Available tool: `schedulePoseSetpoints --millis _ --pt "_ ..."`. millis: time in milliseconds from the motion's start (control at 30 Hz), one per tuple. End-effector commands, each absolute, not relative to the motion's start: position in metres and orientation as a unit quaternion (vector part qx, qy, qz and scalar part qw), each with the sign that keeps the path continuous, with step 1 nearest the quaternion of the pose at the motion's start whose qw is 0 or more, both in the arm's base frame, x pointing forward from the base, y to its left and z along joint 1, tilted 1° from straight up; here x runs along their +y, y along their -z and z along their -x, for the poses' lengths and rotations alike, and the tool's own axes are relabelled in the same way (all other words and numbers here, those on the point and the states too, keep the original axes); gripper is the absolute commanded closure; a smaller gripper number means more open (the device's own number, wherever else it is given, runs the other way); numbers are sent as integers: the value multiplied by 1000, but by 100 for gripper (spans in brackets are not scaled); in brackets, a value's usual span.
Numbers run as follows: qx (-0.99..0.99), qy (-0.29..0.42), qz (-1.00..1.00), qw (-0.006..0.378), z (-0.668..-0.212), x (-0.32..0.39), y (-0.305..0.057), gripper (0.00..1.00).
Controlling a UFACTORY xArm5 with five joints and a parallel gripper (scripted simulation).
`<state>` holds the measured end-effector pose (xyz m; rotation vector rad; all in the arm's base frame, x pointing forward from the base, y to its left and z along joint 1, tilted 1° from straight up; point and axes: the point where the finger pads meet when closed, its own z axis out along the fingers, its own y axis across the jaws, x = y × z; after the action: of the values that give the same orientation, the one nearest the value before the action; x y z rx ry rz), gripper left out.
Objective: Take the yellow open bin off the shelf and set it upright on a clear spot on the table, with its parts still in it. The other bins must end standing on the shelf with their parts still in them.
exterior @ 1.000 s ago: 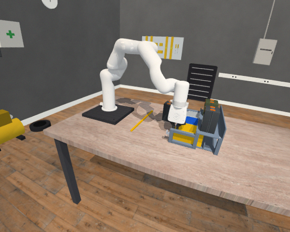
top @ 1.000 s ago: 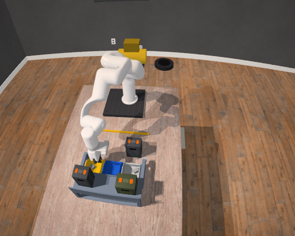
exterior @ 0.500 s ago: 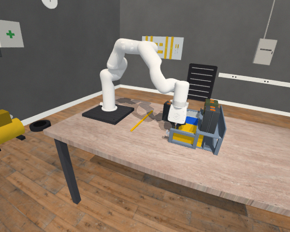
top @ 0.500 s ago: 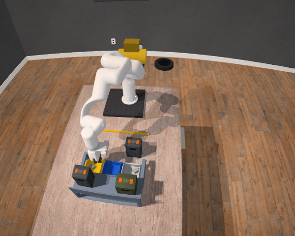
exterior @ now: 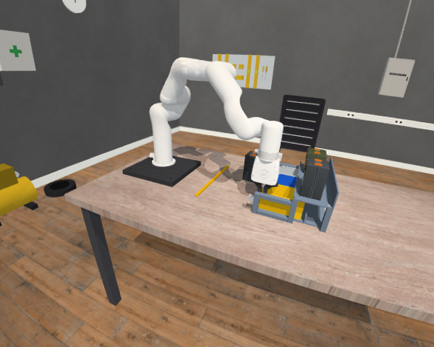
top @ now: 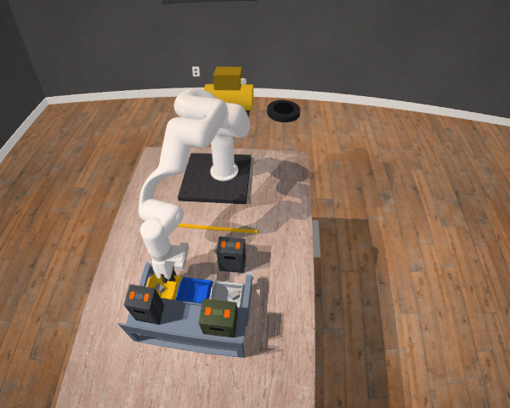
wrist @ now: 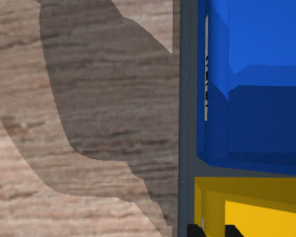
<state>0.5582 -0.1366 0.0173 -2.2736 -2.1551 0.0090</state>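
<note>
The yellow open bin stands in the left slot of the grey shelf on the table; it also shows in the exterior view and at the bottom of the wrist view. A grey part lies in it. My gripper reaches down from above and is shut on the back wall of the yellow bin; its dark fingertips straddle that wall. The blue open bin stands beside it in the middle slot, and a white open bin stands in the right slot.
A dark case and a green case with orange latches stand on the shelf's front. Another dark case stands on the table behind the shelf. A yellow rod lies near the black base plate.
</note>
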Motion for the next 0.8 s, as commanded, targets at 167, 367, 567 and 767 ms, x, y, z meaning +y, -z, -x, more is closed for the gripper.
schedulePoseSetpoints --millis 167,367,567,767 --pt "-688 -2 726 2 -560 -137 -22 100" --pt "-688 -2 726 2 -560 -137 -25 100" --pt "-688 -2 726 2 -560 -137 -27 100" --pt "-688 -2 726 2 -560 -137 -30 100"
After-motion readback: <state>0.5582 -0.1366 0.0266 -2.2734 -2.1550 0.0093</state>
